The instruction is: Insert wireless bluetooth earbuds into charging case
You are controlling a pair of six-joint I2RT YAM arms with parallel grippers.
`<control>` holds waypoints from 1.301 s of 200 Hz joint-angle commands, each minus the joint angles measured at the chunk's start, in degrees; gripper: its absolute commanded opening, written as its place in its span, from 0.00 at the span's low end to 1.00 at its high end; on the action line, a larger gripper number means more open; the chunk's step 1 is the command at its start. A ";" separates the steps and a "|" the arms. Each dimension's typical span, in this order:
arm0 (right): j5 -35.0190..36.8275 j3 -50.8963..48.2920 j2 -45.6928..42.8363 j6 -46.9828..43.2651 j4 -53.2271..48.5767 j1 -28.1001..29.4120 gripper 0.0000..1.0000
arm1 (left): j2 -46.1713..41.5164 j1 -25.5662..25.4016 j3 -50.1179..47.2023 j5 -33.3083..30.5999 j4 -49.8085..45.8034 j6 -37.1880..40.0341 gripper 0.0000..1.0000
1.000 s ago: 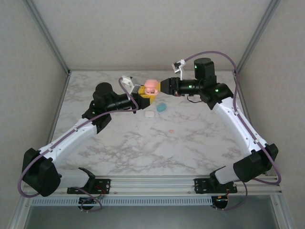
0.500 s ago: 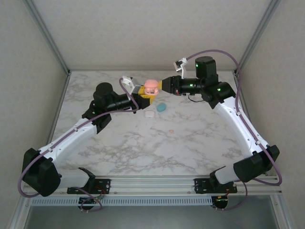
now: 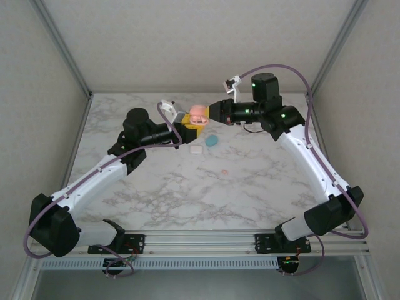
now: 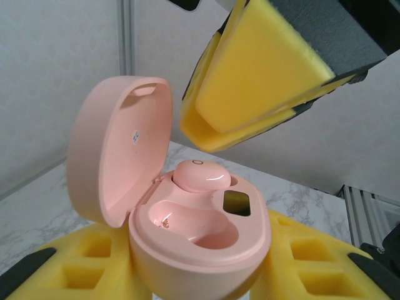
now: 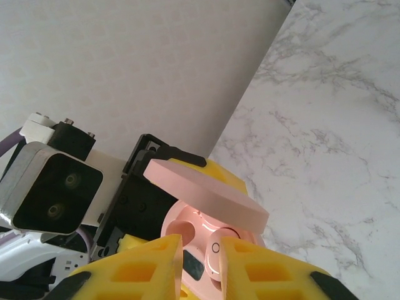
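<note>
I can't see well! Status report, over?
Left gripper holding open pink case. Right gripper shut, just above it. One earbud in, other slot empty.

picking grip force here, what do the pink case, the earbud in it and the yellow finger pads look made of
Pink charging case: looks like hard moulded plastic, satin, soft highlights on smooth curves. Earbud: likely the same plastic, glossier, with a sharper sheen. Yellow finger pads: seemingly soft foam, matte, finely pitted surface.

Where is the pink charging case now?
The pink charging case hangs above the far middle of the table in the top view, clamped in the left gripper, right gripper beside it.
</note>
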 commanded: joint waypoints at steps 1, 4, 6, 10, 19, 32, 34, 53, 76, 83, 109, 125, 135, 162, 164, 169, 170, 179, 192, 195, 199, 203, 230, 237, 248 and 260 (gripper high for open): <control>-1.42 1.98 0.72 -0.86 -0.80 0.75 0.23 | 0.03 -0.73 2.21 0.21 0.59 0.92 0.08; -1.19 2.04 0.79 -0.96 -1.04 0.73 0.23 | 0.03 -0.69 2.21 0.22 0.61 0.92 0.08; -1.11 2.10 0.85 -1.00 -1.21 0.75 0.23 | 0.03 -0.69 2.21 0.22 0.62 0.92 0.08; -0.78 2.21 0.82 -1.16 -1.56 0.77 0.23 | 0.03 -0.69 2.21 0.18 0.59 0.92 0.08; -0.29 2.26 0.36 -1.55 -1.82 0.73 0.24 | 0.03 -0.69 2.21 -0.07 0.46 1.07 0.08; 0.60 2.43 -0.69 -2.02 -2.16 0.72 0.26 | -0.04 -0.69 1.96 -0.92 0.07 1.48 0.08; 0.81 2.53 -0.82 -2.23 -2.28 0.75 0.26 | -0.06 -0.69 1.88 -1.09 0.00 1.57 0.08; 5.56 2.42 -4.06 -4.20 -4.48 0.51 0.31 | -0.34 -0.69 1.10 -2.94 -0.44 2.45 0.08; 15.82 -0.39 -8.66 -5.10 -8.90 -1.39 0.34 | -0.74 -0.51 -0.43 -5.29 -0.34 2.77 0.07; 18.77 -1.95 -10.00 -5.07 -10.21 -2.40 0.35 | -0.97 -0.51 -0.89 -5.97 -0.29 2.68 0.07; 31.05 -10.35 -12.48 -1.41 -15.73 -7.19 0.36 | -2.42 -0.56 -2.75 -8.54 0.15 2.15 0.07; 34.41 -15.38 -10.47 -0.22 -19.48 -9.29 0.36 | -3.25 -0.51 -3.32 -9.68 -0.01 1.95 0.07; 33.50 -18.36 -8.06 -1.09 -19.55 -9.49 0.37 | -3.61 -0.51 -3.40 -9.96 -0.10 1.97 0.07; 27.81 -24.97 -0.87 0.04 -15.30 -9.10 0.37 | -4.19 -0.51 -3.00 -10.50 -0.62 2.06 0.08; 27.57 -25.29 -0.33 0.07 -14.93 -9.00 0.37 | -4.26 -0.51 -2.94 -10.56 -0.64 2.00 0.08; 27.42 -26.02 1.21 0.15 -13.95 -8.57 0.38 | -4.35 -0.51 -2.83 -10.59 -0.80 2.06 0.08; 27.48 -26.08 1.58 0.19 -13.86 -8.53 0.38 | -4.40 -0.56 -2.77 -10.59 -0.85 2.06 0.08; 28.03 -26.24 3.93 0.09 -13.31 -7.96 0.38 | -4.61 -0.51 -2.71 -10.67 -0.99 2.08 0.08; 27.55 -25.92 7.85 -0.41 -12.30 -6.98 0.39 | -4.87 -0.51 -2.54 -10.84 -1.21 2.14 0.08; 27.12 -25.49 9.12 -0.83 -12.21 -6.60 0.39 | -4.89 -0.51 -2.47 -10.85 -1.25 2.10 0.08; 26.95 -25.14 10.13 -1.26 -12.20 -6.22 0.39 | -4.94 -0.51 -2.39 -10.85 -1.38 2.15 0.08; 27.18 -24.63 11.34 -1.77 -12.19 -5.72 0.39 | -4.98 -0.51 -2.32 -10.86 -1.51 2.22 0.08; 27.55 -20.77 18.93 -4.57 -12.12 -3.25 0.41 | -5.07 -0.51 -1.77 -10.61 -2.20 2.50 0.08; 27.34 -20.07 20.51 -4.86 -11.77 -3.06 0.41 | -4.99 -0.51 -1.67 -10.50 -2.22 2.43 0.08; 26.52 -19.37 22.37 -5.61 -10.67 -2.83 0.42 | -4.98 -0.51 -1.49 -10.41 -2.53 2.39 0.08; 26.39 -18.73 23.96 -6.26 -10.00 -2.83 0.42 | -4.94 -0.51 -1.40 -10.24 -2.79 2.41 0.08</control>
